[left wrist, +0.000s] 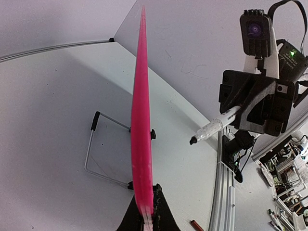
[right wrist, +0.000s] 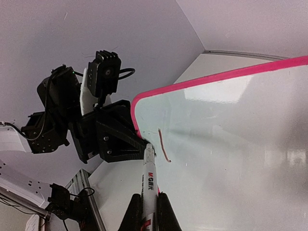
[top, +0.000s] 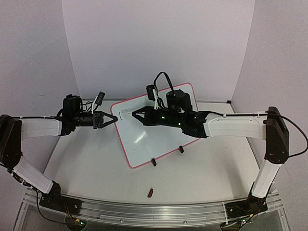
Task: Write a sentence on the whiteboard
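The whiteboard [top: 159, 132], white with a pink frame, stands tilted on the table. My left gripper [top: 114, 119] is shut on its left edge; the left wrist view shows the pink edge [left wrist: 140, 120] pinched between the jaws [left wrist: 147, 211]. My right gripper [top: 135, 115] is shut on a white marker [right wrist: 150, 180] pointing at the board's upper left corner. A short red stroke [right wrist: 163, 145] is on the whiteboard [right wrist: 231, 144] beside the tip. In the left wrist view the marker [left wrist: 214, 127] tip hangs slightly off the board's face.
A small red cap [top: 150, 193] lies on the table in front of the board, also in the left wrist view as the cap [left wrist: 196, 224]. Two black clip feet [top: 154, 162] hold the board's lower edge. A wire stand [left wrist: 96, 159] props it from behind. White walls enclose the table.
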Controlling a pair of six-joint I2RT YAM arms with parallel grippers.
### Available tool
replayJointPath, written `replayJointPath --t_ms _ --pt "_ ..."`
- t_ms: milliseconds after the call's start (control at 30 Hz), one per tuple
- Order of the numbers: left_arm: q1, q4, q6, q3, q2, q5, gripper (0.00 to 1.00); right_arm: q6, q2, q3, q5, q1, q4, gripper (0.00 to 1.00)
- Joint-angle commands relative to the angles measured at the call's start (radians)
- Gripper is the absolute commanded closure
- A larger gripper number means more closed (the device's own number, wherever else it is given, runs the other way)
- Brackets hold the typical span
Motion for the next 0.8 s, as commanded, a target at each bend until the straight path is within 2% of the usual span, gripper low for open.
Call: replayJointPath --t_ms 0,333,767 --pt "-0.015 -0.044 0.094 0.01 -0.012 -0.002 1.0 0.001 0.015 0.077 -0.003 -0.003 0.032 1.0" --pt "-0.016 -0.048 0.098 0.012 -0.01 -0.006 1.0 -0.013 0.099 0.167 -0.006 -0.002 -0.002 1.0" --pt "-0.018 -0.053 0.103 0.011 -0.017 -0.01 1.0 -0.012 0.112 0.156 0.085 -0.002 -0.041 1.0"
